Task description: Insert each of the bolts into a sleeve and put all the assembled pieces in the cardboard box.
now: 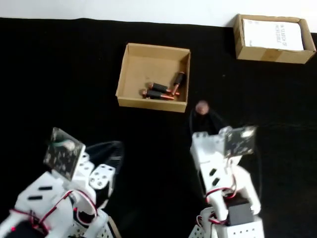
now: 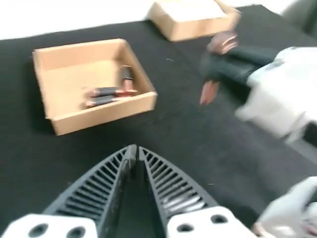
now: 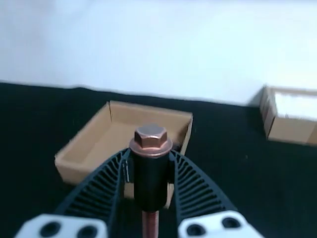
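The open cardboard box (image 1: 130,67) sits at the table's middle back and holds three copper bolts in black sleeves (image 1: 159,90). My right gripper (image 3: 148,171) is shut on another assembled piece (image 3: 150,168), a black sleeve with a copper hex-headed bolt through it, held upright. From above, that piece (image 1: 202,107) hangs just off the box's near right corner. In the left wrist view the same piece (image 2: 218,64) shows in the other arm's black fingers. My left gripper (image 2: 133,153) is shut with nothing in it, on the near left side over bare cloth.
A second cardboard box (image 1: 273,38) with a white paper inside stands at the back right. Black cloth (image 1: 59,74) covers the table, and a white strip (image 1: 124,9) runs along its far edge.
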You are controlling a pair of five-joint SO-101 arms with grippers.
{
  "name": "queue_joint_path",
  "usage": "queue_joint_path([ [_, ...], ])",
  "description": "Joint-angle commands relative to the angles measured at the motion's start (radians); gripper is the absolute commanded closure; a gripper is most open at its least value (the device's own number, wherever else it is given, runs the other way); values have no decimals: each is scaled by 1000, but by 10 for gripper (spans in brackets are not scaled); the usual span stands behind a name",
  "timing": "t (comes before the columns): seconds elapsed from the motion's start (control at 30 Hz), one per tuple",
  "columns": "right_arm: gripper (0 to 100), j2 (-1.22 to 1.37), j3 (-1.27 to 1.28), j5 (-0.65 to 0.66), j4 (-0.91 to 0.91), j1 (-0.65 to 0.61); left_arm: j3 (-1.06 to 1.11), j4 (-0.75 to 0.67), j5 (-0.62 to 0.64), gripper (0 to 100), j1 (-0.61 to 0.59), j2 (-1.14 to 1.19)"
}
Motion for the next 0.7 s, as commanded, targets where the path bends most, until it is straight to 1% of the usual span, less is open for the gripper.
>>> queue_joint_path([
  [0.0, 991, 289, -272, -3, -58, 16, 153, -94, -63, 977, -159, -130],
  [0.1, 991, 576, -469, -2, -59, 16, 311, -186, -58, 979, -288, -213],
  [0.17, 991, 757, -585, 0, -56, 15, 394, -236, -48, 992, -331, -199],
  [0.2, 991, 848, -638, 14, -56, 15, 430, -250, -20, 992, -340, -191],
  [0.33, 991, 1167, -828, 199, -56, 5, 565, -292, 150, 992, -357, -189],
  [0.4, 991, 1302, -940, 272, -56, -7, 641, -322, 212, 992, -357, -189],
  [0.47, 991, 1425, -1044, 336, -56, -13, 717, -367, 250, 992, -357, -189],
  [0.57, 991, 1590, -1181, 476, -56, -31, 843, -460, 270, 992, -369, -189],
  [0.63, 991, 1687, -1254, 582, -56, -39, 897, -537, 305, 992, -415, -177],
  [0.67, 991, 1733, -1290, 626, -56, -41, 891, -540, 331, 992, -444, -180],
])
